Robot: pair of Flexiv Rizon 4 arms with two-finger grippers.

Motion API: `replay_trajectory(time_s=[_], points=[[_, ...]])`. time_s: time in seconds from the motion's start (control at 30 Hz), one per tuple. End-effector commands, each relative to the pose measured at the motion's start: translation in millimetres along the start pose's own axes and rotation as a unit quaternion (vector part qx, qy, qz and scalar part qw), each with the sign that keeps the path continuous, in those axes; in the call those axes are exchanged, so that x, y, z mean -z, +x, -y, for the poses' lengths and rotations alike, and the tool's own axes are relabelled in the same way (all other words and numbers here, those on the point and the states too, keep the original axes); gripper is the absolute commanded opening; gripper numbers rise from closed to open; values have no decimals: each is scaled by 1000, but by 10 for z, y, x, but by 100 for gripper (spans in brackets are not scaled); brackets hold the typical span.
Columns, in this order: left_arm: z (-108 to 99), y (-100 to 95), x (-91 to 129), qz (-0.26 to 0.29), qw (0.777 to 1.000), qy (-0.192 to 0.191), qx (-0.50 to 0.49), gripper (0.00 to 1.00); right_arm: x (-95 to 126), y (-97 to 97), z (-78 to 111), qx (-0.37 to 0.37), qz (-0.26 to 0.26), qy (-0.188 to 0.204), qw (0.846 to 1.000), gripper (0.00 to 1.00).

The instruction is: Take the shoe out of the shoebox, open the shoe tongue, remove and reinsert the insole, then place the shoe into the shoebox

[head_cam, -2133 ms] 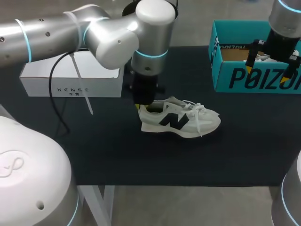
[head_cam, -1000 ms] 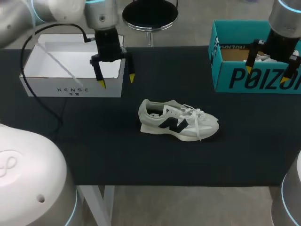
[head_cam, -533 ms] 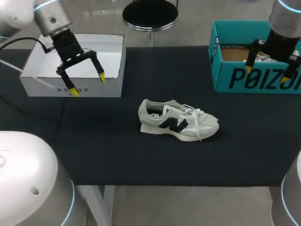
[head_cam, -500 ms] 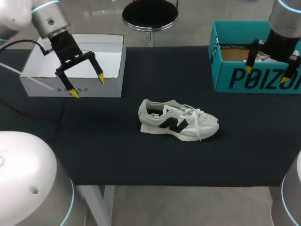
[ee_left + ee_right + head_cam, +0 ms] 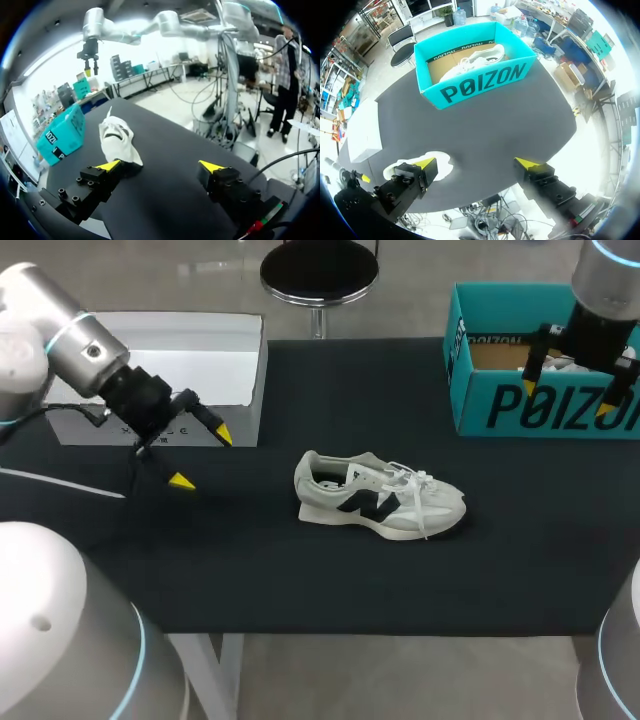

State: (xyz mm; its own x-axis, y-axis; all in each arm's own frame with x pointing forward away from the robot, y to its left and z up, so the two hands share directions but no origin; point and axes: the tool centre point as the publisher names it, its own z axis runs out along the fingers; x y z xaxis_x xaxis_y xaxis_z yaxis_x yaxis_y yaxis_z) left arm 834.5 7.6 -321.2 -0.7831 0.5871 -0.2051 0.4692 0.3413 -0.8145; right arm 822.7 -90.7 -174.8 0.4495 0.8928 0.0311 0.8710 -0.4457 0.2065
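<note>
In the frame's middle the shoe (image 5: 380, 495) lies out of the shoebox (image 5: 520, 405) (the rest looks undone); left gripper (image 5: 202, 458) and right gripper (image 5: 567, 398) hold fingers apart.

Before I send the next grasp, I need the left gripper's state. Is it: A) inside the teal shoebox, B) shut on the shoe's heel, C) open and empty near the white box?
C: the left gripper is open with nothing between its fingers, by the white box, and the shoe lies apart from it on the table.
</note>
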Motion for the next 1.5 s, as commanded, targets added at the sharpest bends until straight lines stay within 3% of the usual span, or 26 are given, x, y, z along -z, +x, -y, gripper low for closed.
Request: replay_trajectory(time_s=[0.03, 0.37, 0.8, 1.0, 1.5], points=[[-21, 28, -270, 115, 993, -8, 4, 100, -10, 0, -2, 0, 0, 0, 1000, 100], [-168, -76, -638, 155, 987, 21, 42, 100, -10, 0, -2, 0, 0, 0, 1000, 100], [-461, -565, -832, 143, 988, 39, 38, 100, -10, 0, -2, 0, 0, 0, 1000, 100], [-608, -779, -943, 133, 988, 71, 42, 100, -10, 0, -2, 0, 0, 0, 1000, 100], [-763, -951, -1233, 122, 986, 102, 57, 100, -10, 0, -2, 0, 0, 0, 1000, 100]])
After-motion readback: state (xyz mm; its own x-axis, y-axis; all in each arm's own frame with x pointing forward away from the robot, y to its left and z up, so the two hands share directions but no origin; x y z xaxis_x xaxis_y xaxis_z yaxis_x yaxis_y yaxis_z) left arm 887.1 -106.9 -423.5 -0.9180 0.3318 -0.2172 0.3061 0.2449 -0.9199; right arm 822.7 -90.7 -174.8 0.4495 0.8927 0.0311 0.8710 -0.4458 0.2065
